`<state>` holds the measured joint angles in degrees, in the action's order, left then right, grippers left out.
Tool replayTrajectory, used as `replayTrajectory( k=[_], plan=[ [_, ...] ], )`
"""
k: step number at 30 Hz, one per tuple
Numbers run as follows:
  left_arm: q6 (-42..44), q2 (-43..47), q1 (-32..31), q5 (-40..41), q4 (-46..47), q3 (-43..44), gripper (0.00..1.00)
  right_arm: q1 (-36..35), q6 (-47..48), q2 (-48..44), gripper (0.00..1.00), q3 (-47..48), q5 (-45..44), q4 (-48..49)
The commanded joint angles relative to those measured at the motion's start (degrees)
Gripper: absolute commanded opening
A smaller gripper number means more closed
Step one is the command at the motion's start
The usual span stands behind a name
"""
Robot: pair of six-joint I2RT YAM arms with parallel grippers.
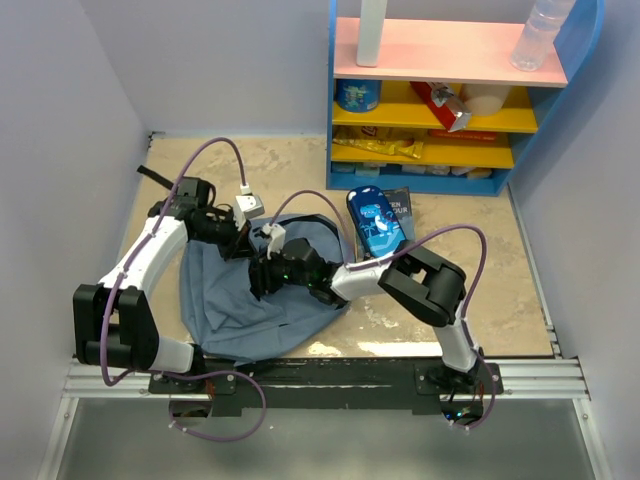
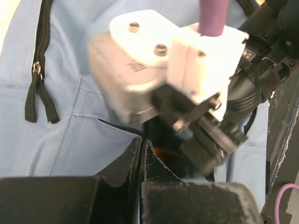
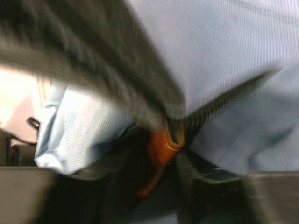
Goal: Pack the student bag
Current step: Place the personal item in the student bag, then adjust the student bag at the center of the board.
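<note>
Slate-blue soft fabric student bag [image 1: 230, 300] is lying with its mouth under right gripper [image 1: 262, 282], jaw partly open; left gripper [image 2: 141, 142] is clamping shut alongside.

Pretty boxed-in setup: pale lavender-grey walls on the left [image 1: 60, 120], far [image 1: 230, 60] and right [image 1: 600, 200] sides, lit evenly with no hard shadows. The counter [image 1: 500, 260] is a beige marbled slab, with an aluminium rail [image 1: 540, 378] along its near edge. In the far right corner stands a blue-framed shelf unit [image 1: 335, 100] with a pink top board [image 1: 440, 50] and yellow shelves [image 1: 400, 112] below it.
</note>
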<state>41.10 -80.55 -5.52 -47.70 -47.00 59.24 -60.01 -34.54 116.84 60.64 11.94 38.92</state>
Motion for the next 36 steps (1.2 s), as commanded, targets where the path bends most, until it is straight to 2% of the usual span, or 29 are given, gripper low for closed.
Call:
replayTrajectory(
  k=[1,4,8,11,13,18,19,21,25,27,32,36],
  plan=[
    [-0.3,1.8,-1.0,-5.1,2.9,1.3,0.00,-0.4,3.4,0.1,0.54,5.8,-1.3,-3.5],
    [-0.1,1.8,-1.0,-4.9,2.9,0.7,0.00,0.4,4.0,-4.0,0.63,1.9,-7.7,-4.0],
    [-0.1,1.7,-1.0,-4.7,3.9,-0.4,0.00,1.6,6.3,-12.0,0.67,-5.3,-16.9,-8.0],
    [-0.4,1.7,-1.0,-4.6,5.0,-1.2,0.00,1.6,8.5,-18.1,0.62,-9.5,-23.3,-8.1],
    [-0.7,1.6,-1.0,-4.1,5.8,-1.7,0.00,1.6,9.8,-21.2,0.54,-10.3,-26.9,-9.6],
    [-0.9,1.7,-1.0,-1.9,7.4,-2.3,0.00,1.5,12.7,-18.8,0.47,-7.6,-26.6,-17.0],
    [-1.3,1.7,-1.0,-0.4,8.1,-2.8,0.00,1.3,12.7,-16.8,0.43,-7.1,-26.8,-19.7],
    [-4.1,2.2,-1.0,2.3,12.8,-3.8,0.00,0.6,12.7,-15.8,0.41,-7.3,-27.8,-21.4],
    [-11.7,2.8,-0.5,16.6,24.7,-7.4,0.00,-2.6,13.4,-15.0,0.37,-9.7,-33.1,-25.5],
    [-13.5,1.7,0.2,18.6,27.7,-7.0,0.00,-3.2,13.2,-15.0,0.34,-11.7,-33.7,-26.2],
    [-18.1,-3.2,0.2,19.1,33.5,-3.6,0.00,-8.9,10.5,-15.7,0.27,-15.6,-31.6,-23.3],
    [-20.6,-9.2,-1.6,12.7,31.5,3.5,0.00,-14.0,9.8,-14.0,0.27,-14.2,-27.9,-17.4]
  ],
)
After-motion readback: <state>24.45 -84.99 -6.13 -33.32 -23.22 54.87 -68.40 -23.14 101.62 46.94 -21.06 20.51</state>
